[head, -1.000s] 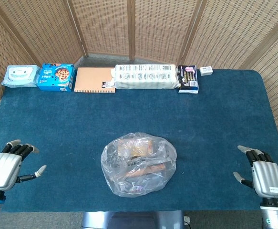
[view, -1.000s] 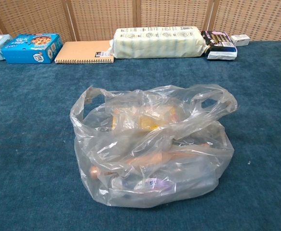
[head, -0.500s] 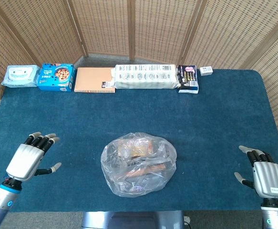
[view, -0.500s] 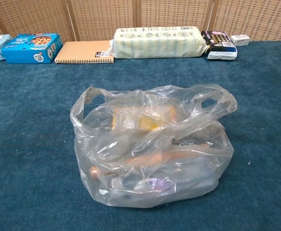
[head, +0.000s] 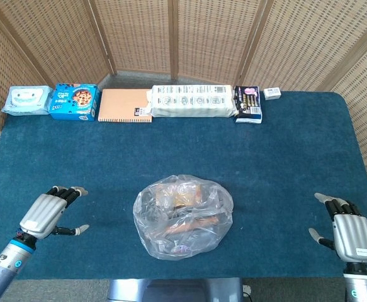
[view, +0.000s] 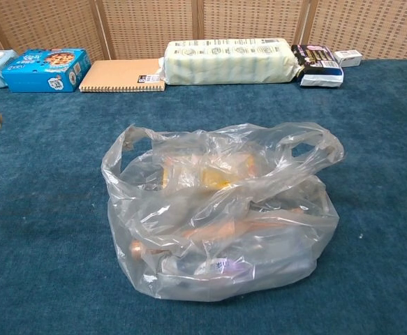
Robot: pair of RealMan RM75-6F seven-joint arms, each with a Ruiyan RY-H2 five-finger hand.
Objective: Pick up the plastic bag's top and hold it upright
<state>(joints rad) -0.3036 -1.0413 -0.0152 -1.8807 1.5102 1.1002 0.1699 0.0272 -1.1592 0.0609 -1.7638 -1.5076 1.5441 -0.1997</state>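
While the clear plastic bag (head: 182,217) lies slumped on the blue desk (head: 284,157), it holds an orange-brown item, a yellow packet and other things too blurred to name. Its two handle loops (view: 302,149) sag at the top. Well left of the bag, the left hand (head: 46,214) hovers with fingers spread, holding nothing; well right of the bag, the right hand (head: 345,229) likewise.

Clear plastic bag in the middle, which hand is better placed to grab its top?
Left hand, likely: it sits open, nearer the clear plastic bag; the right hand waits open near the table's edge.
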